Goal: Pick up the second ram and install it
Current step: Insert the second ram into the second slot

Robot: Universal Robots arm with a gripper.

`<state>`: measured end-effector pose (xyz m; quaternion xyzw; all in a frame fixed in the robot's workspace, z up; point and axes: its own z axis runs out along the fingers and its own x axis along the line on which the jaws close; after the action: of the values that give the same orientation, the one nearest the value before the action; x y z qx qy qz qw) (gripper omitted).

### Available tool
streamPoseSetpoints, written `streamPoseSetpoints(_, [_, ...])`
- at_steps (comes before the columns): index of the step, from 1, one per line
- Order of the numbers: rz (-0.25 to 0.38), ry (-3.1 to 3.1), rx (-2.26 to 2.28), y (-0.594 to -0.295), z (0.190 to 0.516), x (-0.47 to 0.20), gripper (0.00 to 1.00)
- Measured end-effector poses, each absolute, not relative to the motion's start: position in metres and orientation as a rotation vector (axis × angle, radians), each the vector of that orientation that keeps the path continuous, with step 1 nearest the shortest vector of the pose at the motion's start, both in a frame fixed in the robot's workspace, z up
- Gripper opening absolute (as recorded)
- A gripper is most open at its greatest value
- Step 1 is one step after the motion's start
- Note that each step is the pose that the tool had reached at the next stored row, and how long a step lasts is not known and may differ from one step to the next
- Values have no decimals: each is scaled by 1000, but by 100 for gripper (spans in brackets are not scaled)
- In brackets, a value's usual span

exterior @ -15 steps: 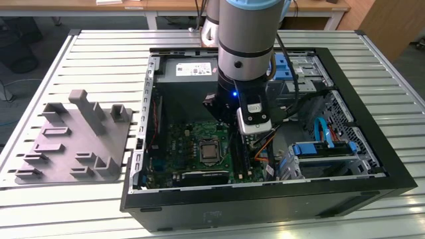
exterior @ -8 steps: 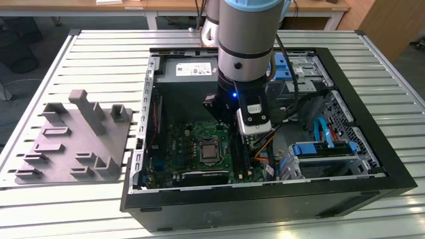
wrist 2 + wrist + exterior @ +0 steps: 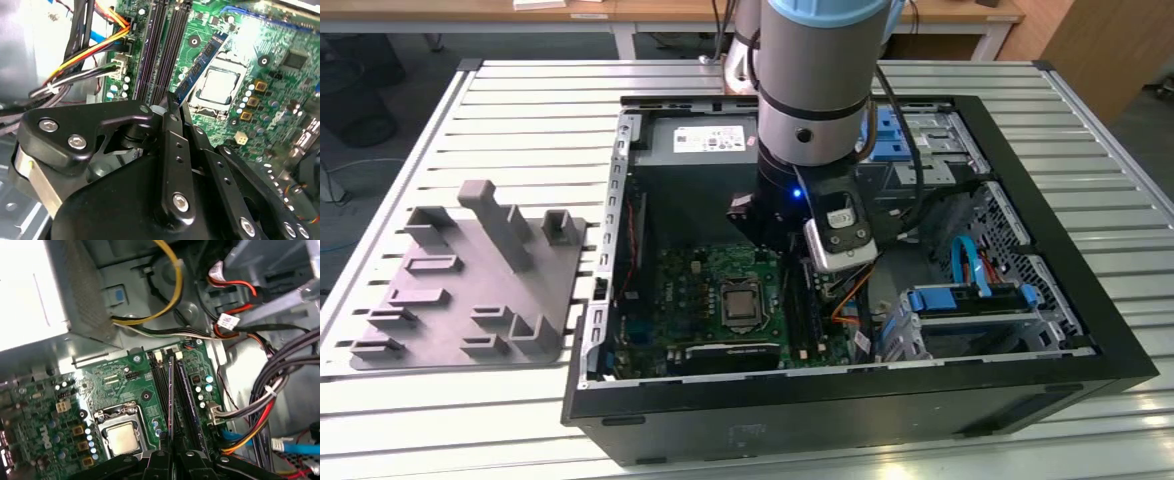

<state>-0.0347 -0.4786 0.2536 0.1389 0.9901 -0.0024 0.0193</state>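
My gripper [image 3: 175, 107] is shut on the second ram [image 3: 202, 60], a thin blue stick that juts out from between the black fingers [image 3: 167, 150]. In the first wrist view the ram [image 3: 170, 405] shows edge-on, running lengthwise along the dark memory slots [image 3: 182, 390] of the green motherboard [image 3: 115, 385]. It hangs beside the processor socket [image 3: 220, 82]. Whether its edge touches a slot I cannot tell. In the exterior view the arm [image 3: 807, 120] reaches down into the open computer case [image 3: 854, 400].
Bundles of black, yellow and red cables [image 3: 270, 405] crowd one side of the slots. The power supply [image 3: 700, 140] and blue-tabbed drive cages [image 3: 974, 300] line the case walls. A grey plastic tray [image 3: 467, 290] with upright posts stands on the slatted table at the exterior view's left.
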Motion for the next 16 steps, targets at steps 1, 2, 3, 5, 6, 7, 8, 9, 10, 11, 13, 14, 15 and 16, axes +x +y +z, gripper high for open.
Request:
streamPoseSetpoints(1, [-7,3077,403,-479,253,-35,14])
streamPoseSetpoints(2, [-6,3080,376,-479,253,-35,14])
streamPoseSetpoints(3, [-6,3083,348,-479,253,-35,14])
streamPoseSetpoints(5, [-5,3089,291,-479,253,-35,14])
streamPoseSetpoints(6, [-4,3092,263,-479,253,-35,14])
streamPoseSetpoints(7, [-4,3094,235,-479,252,-35,14])
streamPoseSetpoints(8, [-3,3096,207,-479,252,-35,14])
streamPoseSetpoints(9, [-2,3097,179,-479,252,-35,14])
streamPoseSetpoints(10, [-2,3099,152,-479,252,-35,14])
streamPoseSetpoints(11, [-1,3100,123,-479,252,-35,14])
streamPoseSetpoints(13, [2,3101,95,-479,252,-35,14])
streamPoseSetpoints(14, [17,3102,91,-479,252,-35,14])
streamPoseSetpoints(15, [41,3102,90,-479,252,-35,14])
streamPoseSetpoints(16, [66,3102,87,-479,252,-35,14])
